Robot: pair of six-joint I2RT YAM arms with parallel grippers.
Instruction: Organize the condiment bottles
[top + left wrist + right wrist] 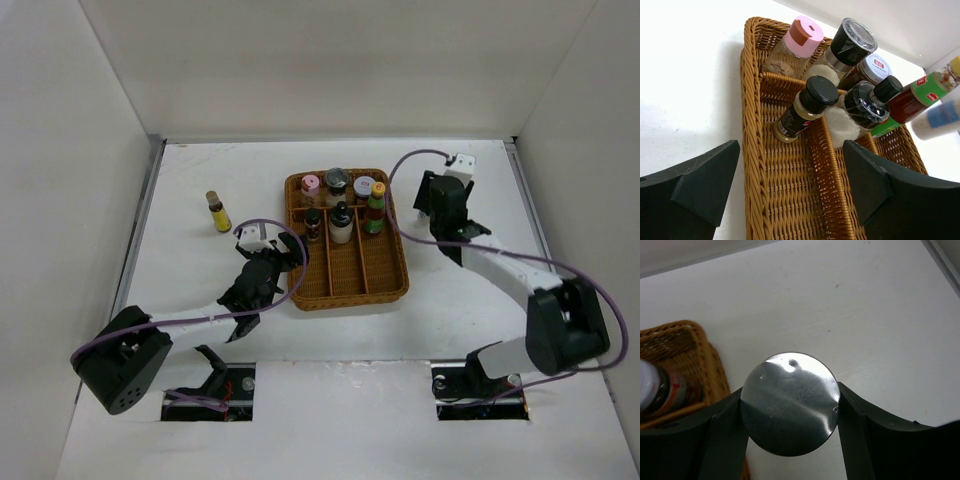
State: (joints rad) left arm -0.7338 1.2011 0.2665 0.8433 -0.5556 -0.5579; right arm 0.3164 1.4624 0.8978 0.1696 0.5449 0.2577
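One silver-lidded jar (787,390) clamped in right hand (789,412), visible in both wrist views; left hand (790,172) apart at wicker tray (751,90).

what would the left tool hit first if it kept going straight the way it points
Probably the black-capped bottle in the left compartment of the wicker tray; depth is unclear.
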